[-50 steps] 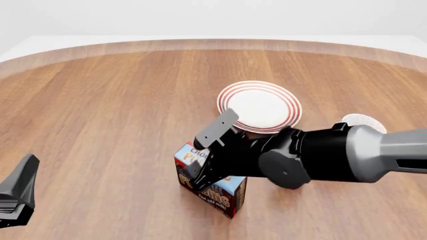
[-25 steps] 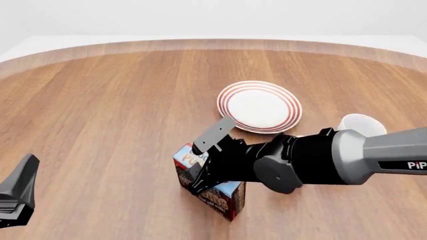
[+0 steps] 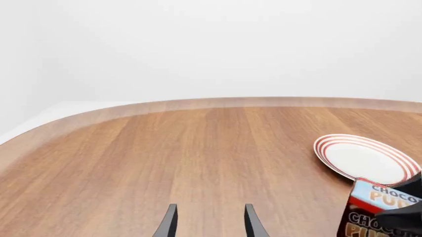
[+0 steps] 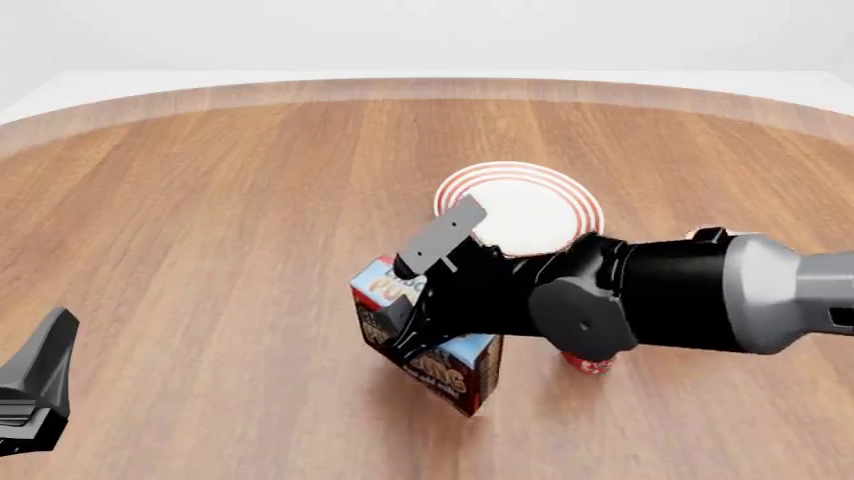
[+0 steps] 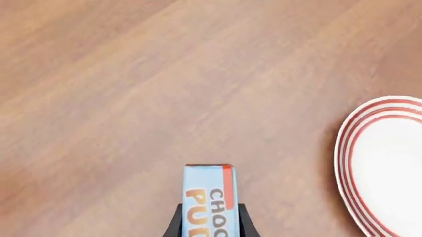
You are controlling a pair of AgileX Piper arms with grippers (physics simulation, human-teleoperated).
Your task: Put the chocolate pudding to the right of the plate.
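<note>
Tilting in my right gripper [image 4: 416,322], the chocolate pudding [image 4: 434,350] sits clamped between its fingers, near-left of the plate [image 4: 527,212] on the table [image 4: 200,220]. Left gripper [image 3: 207,224] idles far left, fingers apart, holding nothing.

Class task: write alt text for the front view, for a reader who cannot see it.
The right hand grips a tilted pudding box above a wooden table, in front of a red-ringed plate. The left hand waits at the left edge.
</note>
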